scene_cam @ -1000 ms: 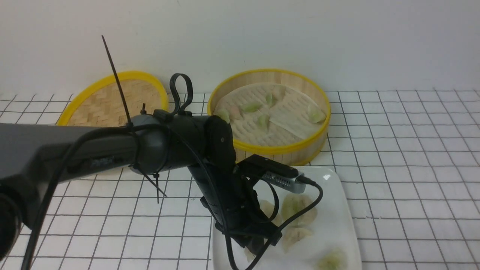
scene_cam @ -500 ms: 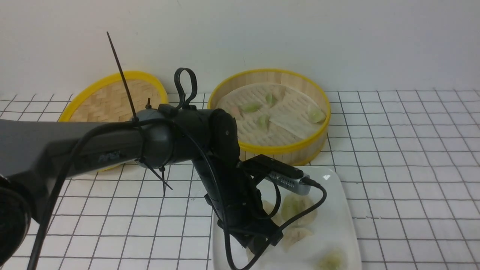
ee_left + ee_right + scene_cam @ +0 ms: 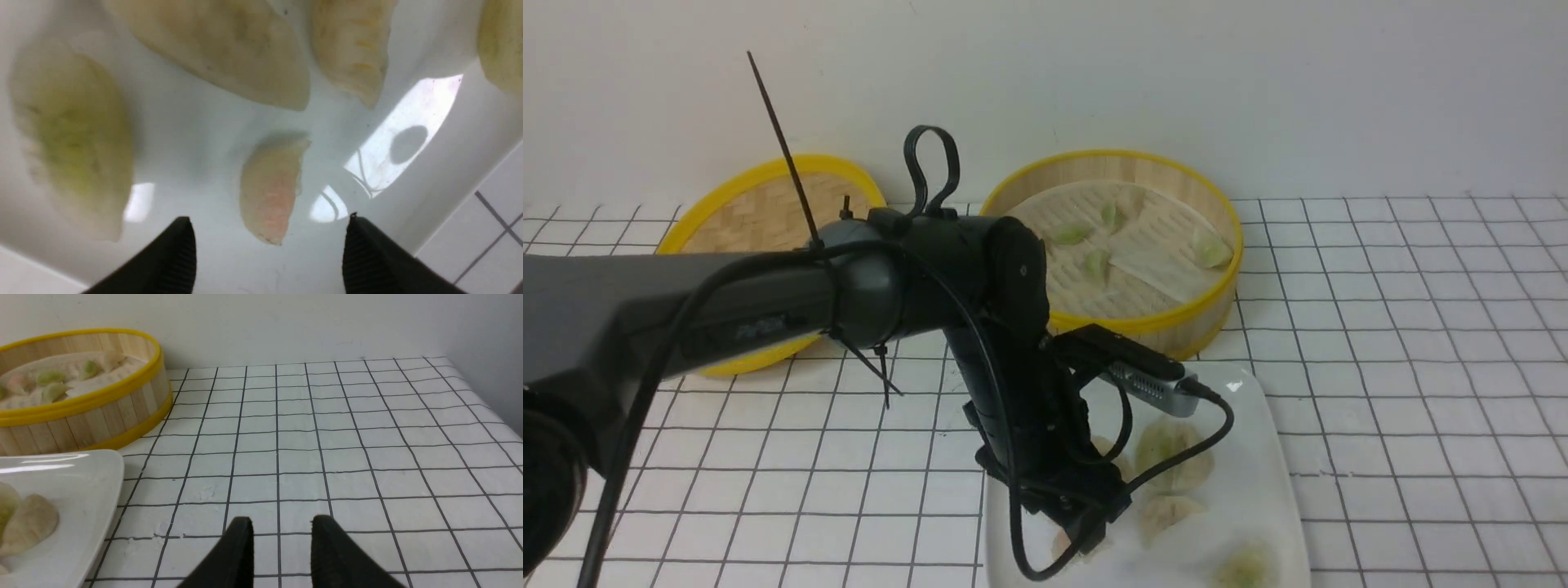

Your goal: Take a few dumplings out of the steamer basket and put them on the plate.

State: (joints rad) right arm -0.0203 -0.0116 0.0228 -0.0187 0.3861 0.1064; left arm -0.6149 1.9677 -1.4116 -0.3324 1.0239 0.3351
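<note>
Left wrist view shows one pink dumpling (image 3: 271, 196), half-hidden from the front, loose between the parted left tool (image 3: 268, 219); plate (image 3: 184, 134) holds at least six dumplings (image 3: 229, 49).

No legible text anywhere. Faint marking on left arm (image 3: 758, 330), too blurred to read.

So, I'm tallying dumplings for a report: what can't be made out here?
- Front view: the left arm hides part of the plate and of the steamer basket; the frame's edge cuts the plate's front.
- Left wrist view: outer dumplings cropped, blurred.
- Right wrist view: both cut off.
</note>
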